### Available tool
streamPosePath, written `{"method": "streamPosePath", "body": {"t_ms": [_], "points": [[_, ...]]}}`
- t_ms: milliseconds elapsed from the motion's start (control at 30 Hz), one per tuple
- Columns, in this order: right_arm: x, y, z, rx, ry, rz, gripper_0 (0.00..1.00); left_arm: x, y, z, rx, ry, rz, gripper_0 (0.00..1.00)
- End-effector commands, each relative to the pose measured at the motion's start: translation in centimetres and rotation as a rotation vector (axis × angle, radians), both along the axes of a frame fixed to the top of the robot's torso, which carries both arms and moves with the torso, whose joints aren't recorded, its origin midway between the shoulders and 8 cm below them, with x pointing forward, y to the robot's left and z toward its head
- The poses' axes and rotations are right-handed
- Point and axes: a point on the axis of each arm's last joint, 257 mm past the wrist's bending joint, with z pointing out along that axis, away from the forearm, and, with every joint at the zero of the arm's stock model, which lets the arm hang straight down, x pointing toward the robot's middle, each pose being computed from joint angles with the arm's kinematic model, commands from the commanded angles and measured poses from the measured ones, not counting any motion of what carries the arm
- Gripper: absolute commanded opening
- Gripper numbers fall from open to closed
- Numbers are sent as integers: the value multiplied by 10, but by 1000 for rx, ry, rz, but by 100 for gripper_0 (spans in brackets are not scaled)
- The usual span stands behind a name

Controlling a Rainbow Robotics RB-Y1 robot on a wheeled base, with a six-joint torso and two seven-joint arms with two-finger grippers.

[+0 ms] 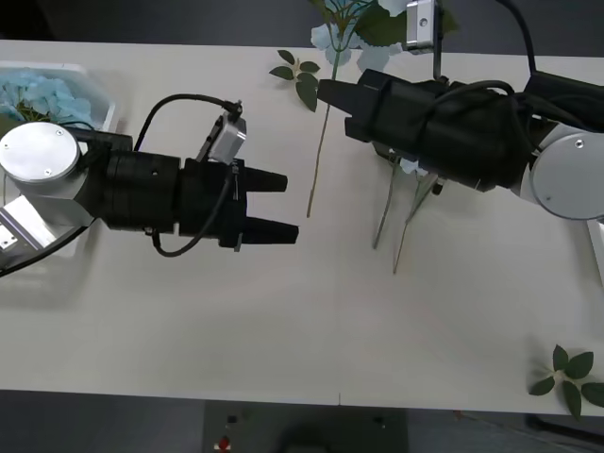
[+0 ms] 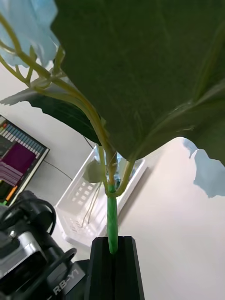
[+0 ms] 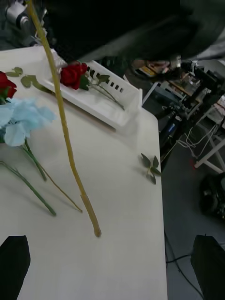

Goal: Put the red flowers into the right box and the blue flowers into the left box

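left gripper [image 1: 288, 207]: black fingers spread wide, nothing in them, over the bare table [image 1: 283, 330] near its middle.
right gripper [image 1: 326, 92]: fingers pressed tight on a blue flower stem [image 2: 112, 224], far side of the table.
blue flowers: held one [image 1: 332, 40] has its head past the far edge; more [image 3: 21, 122] lie on the table under the right arm; some [image 1: 42, 96] sit in the left box [image 1: 99, 90].
red flowers: one [image 3: 73, 75] lies in the right box [image 3: 101, 105]; another [image 3: 5, 84] lies on the table near the blue ones.
leaf sprigs: one [image 1: 300, 77] by the held stem, one [image 1: 569, 376] at the near right corner.
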Motion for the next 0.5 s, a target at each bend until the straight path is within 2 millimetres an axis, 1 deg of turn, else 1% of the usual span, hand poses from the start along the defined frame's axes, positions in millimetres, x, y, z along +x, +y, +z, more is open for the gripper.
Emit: {"method": "streamPosePath", "body": {"t_ms": [33, 133, 233, 367, 467, 500], "points": [[-18, 26, 30, 9, -73, 66, 0, 12, -8, 25, -95, -16, 49, 100], [-20, 30, 33, 19, -69, 74, 0, 20, -13, 31, -133, -10, 82, 100], [-23, 35, 34, 29, -59, 86, 0, 26, -23, 36, -174, -7, 114, 100], [-27, 42, 32, 28, -53, 102, 0, 24, -35, 41, -207, 3, 109, 100], [-29, 45, 31, 32, -50, 108, 0, 23, -40, 41, -218, 10, 106, 100], [-29, 45, 31, 32, -50, 108, 0, 22, -41, 40, -217, 12, 104, 77]]}}
